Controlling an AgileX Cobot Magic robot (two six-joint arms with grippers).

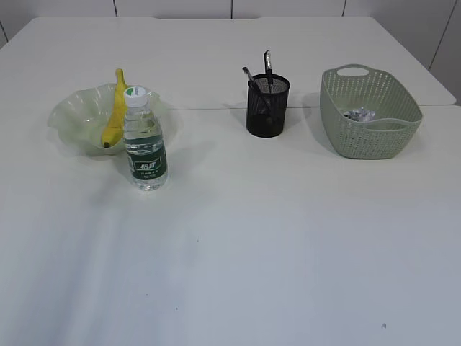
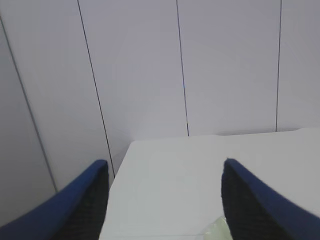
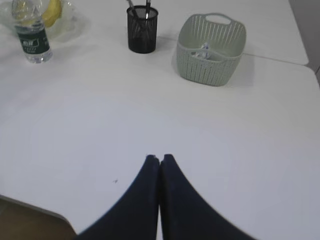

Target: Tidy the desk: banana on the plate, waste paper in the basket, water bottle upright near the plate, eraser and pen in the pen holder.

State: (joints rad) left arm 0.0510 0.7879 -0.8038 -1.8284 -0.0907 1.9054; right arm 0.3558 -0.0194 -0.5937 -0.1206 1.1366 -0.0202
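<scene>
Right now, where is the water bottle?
In the exterior view the water bottle stands upright on the left of the table, just in front of the green plate that holds the banana, well left of the black pen holder.

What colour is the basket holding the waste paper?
Pale sage green, with a perforated weave pattern: the basket shows best in the exterior view.
</scene>
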